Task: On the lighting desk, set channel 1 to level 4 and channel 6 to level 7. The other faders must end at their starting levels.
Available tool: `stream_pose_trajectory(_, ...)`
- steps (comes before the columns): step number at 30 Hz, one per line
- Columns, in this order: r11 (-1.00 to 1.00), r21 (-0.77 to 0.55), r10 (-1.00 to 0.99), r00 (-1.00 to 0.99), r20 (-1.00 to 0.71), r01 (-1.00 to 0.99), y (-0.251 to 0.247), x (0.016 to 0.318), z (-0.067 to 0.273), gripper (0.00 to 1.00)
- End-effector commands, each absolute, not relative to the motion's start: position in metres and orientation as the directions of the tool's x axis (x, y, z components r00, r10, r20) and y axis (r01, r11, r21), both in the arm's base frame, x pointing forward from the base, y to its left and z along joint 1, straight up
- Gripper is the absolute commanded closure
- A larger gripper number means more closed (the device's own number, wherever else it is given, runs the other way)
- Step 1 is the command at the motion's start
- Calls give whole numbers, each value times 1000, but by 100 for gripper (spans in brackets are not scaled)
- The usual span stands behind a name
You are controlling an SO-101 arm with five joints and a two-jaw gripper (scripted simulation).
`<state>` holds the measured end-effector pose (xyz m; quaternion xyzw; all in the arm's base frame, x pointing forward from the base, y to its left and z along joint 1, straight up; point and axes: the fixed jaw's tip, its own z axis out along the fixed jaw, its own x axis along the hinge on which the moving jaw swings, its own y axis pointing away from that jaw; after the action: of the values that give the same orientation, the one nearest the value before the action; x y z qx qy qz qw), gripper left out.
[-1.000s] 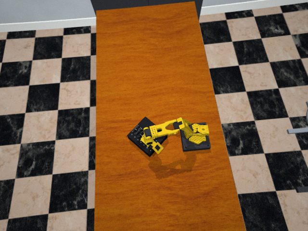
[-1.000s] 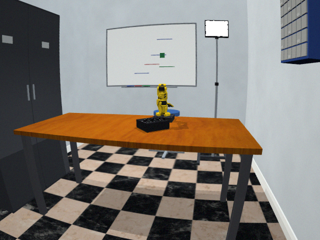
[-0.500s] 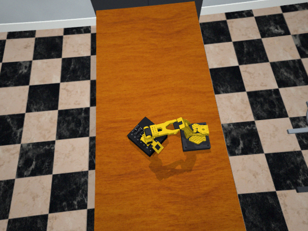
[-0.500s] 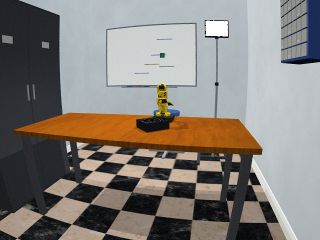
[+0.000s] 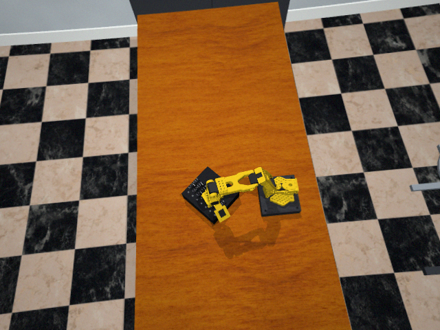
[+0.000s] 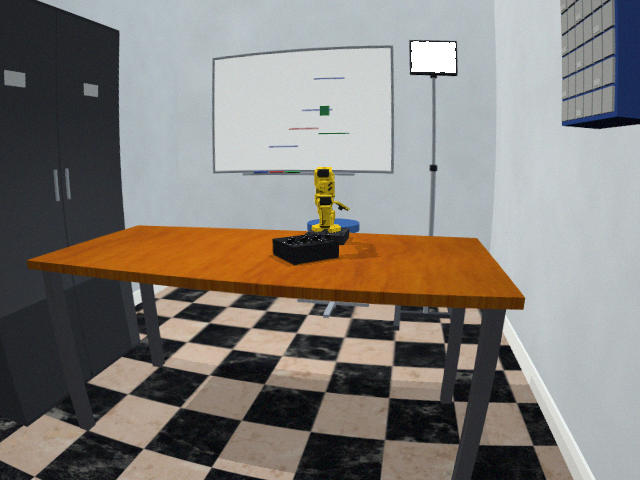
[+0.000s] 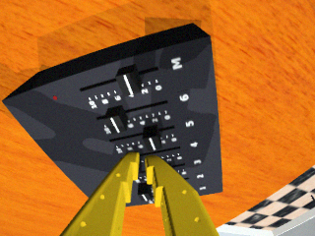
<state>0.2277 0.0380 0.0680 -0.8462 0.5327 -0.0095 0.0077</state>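
Observation:
The lighting desk (image 5: pixel 203 190) is a black box lying at an angle on the wooden table; it also shows in the exterior view (image 6: pixel 306 248). In the wrist view the desk (image 7: pixel 125 125) shows several fader rows with white scale marks and labels M, 6, 5, 4 down its right side. Fader knobs stand at the top row (image 7: pixel 128 83), the second row (image 7: pixel 117 120) and the third row (image 7: pixel 152 138). My gripper (image 7: pixel 144 159) is slightly open, and its yellow fingers are over the lowest rows, around a fader knob. The lower rows are partly hidden behind the fingers.
The arm's black base plate (image 5: pixel 280 199) sits right of the desk on the table. The table's near edge and the checkered floor show at the lower right of the wrist view. A whiteboard (image 6: pixel 302 109) and a lamp stand are behind the table.

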Motion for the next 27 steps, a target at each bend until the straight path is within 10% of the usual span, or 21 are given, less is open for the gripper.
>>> stream_pose_trajectory(1, -167, -28, -986, 167, 0, -986, 40, 220, 72, 100)
stream_pose_trajectory(12, 413, -3, -911, -413, -4, -911, 40, 204, 75, 100)
stream_pose_trajectory(27, 952, 12, -305, -951, 40, -305, 33, 189, 74, 100)
